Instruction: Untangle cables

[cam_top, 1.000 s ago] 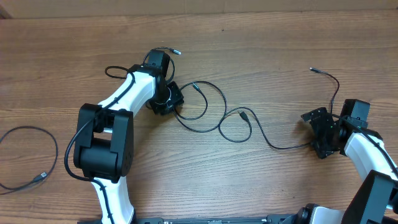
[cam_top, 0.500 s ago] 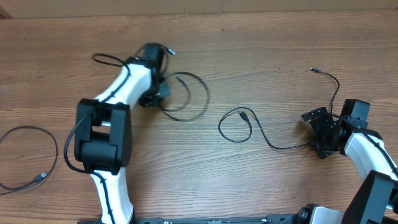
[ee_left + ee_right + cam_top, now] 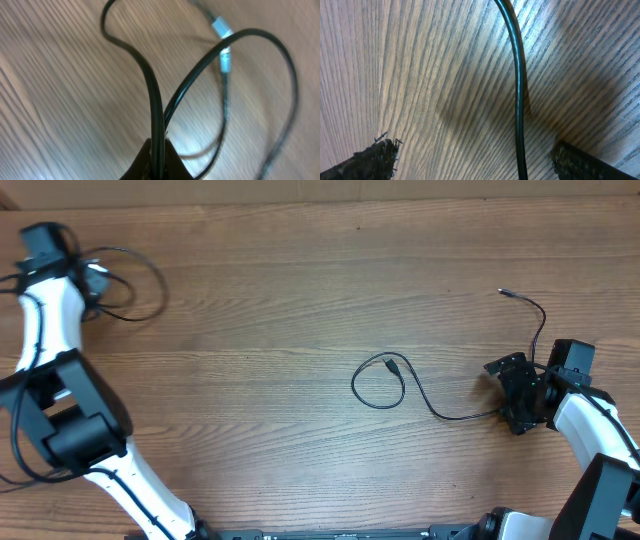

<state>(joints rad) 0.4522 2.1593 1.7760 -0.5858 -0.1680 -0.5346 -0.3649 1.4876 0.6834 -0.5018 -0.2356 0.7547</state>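
Left wrist view: the left gripper (image 3: 159,151) is clamped fully shut on the held cable (image 3: 156,95). It pinches two strands side by side, so the rest swings out as an open loop, with the silver plug tip (image 3: 223,37) beyond. From overhead, this gripper and its cord sit far to the left of the middle cable (image 3: 432,413) and toward the back edge, well apart from it. I judge that spot keeps the two cords from crossing. Just right of the middle cable's loop, the right gripper (image 3: 512,392) stands wide. That cable's run lies on the worktop (image 3: 300,300) between the fingers, and I cannot tell whether it touches them. It looks placed to take this cord next. Past the right gripper, the cord curves on toward the back.
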